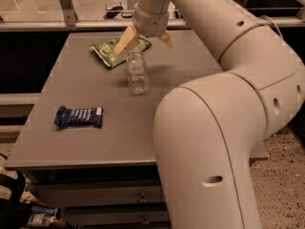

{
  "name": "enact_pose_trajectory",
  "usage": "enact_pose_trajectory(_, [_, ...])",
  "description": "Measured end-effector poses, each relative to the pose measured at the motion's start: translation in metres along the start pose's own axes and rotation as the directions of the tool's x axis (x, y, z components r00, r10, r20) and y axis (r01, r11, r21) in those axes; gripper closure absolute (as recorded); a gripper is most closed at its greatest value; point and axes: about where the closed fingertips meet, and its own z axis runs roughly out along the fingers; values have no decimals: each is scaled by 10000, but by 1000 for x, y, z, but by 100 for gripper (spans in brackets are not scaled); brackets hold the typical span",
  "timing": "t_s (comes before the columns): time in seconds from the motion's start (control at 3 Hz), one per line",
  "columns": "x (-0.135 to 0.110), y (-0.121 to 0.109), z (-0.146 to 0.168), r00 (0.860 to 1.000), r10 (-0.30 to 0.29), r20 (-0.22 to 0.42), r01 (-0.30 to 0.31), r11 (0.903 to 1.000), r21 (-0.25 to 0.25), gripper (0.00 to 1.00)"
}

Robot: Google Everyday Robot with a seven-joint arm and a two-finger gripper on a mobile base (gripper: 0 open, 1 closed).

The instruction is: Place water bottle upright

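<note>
While a dark blue foil snack wrapper (78,117) lies well left of it and a crumpled green snack bag (110,51) sits just behind and left, the small clear ribbed plastic water bottle (137,75) lies on its side on the flat grey table (105,147). Directly above the bottle hovers the cream two-finger gripper (146,40), its tan fingers (126,41) spread wide and holding nothing. The bottle looks light, thin-walled and slick, apt to roll or crumple, so a gentle grasp around its ribbed middle seems best.
</note>
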Motion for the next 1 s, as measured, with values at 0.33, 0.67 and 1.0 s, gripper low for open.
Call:
enact_pose_trajectory(0.33, [3, -10, 20, 9975, 443, -543, -432, 9989, 200, 0])
enact_pose_trajectory(0.67, [3, -16, 30, 9946, 714, -747, -692, 9971, 318, 0])
enact_pose_trajectory(1.0, [1, -19, 36, 9937, 796, -786, -770, 9964, 356, 0])
